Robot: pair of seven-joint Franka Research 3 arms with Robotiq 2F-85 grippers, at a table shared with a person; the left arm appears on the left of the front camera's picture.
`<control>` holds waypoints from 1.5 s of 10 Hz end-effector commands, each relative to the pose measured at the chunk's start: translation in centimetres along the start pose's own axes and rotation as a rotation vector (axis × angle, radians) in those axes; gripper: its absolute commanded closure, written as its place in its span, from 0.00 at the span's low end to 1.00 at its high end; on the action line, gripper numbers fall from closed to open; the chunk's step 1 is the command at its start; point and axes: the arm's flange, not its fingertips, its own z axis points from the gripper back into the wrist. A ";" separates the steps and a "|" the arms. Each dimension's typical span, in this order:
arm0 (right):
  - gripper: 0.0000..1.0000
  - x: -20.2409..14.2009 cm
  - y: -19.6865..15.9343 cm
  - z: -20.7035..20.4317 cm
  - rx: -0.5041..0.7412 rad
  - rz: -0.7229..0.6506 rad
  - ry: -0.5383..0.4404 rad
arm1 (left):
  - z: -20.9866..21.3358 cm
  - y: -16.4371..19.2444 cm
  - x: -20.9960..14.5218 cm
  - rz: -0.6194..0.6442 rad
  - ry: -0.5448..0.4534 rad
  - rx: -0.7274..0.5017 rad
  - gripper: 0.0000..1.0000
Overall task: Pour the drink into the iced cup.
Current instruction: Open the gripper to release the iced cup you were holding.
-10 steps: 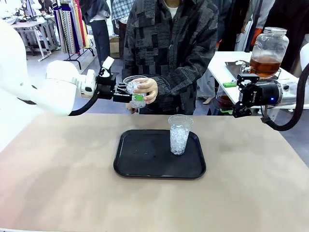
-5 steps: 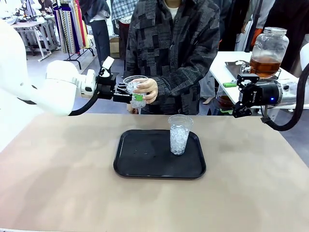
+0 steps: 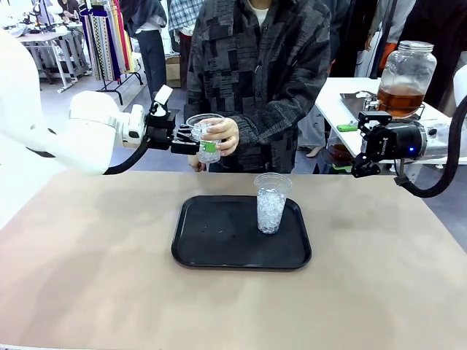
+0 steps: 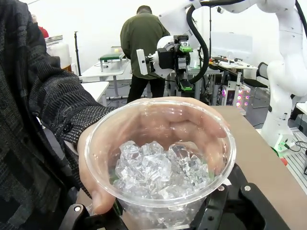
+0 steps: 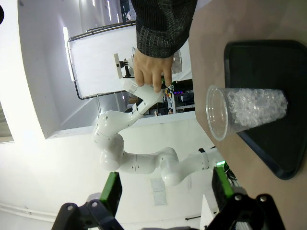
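Nothing has moved in the last second: on the worktop (image 3: 87, 277) the black tray (image 3: 211, 244) carries one iced cup (image 3: 271, 204), and the drink (image 3: 398, 100) sits in its lidded jar (image 3: 406, 65) on a side table behind the right arm, well apart from both cups. The left fingers (image 3: 201, 144) stay clamped on a second iced cup (image 3: 203, 130) in the air past the worktop's far edge, with the person's hand (image 3: 223, 135) wrapped round it too, so probably a handover in progress. The right fingers (image 3: 378, 171) hang wide apart and empty near the jar, so pouring hasn't begun.
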 end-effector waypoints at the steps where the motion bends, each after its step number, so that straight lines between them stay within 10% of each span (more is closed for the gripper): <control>1: 0.00 0.0 0.1 0.0 0.002 0.008 -0.002 | 0.2 0.0 -0.2 0.002 0.000 0.007 0.04; 15: 0.00 0.0 0.1 0.0 0.002 0.008 -0.002 | 14.1 -6.9 -11.8 -0.050 -0.120 0.087 0.00</control>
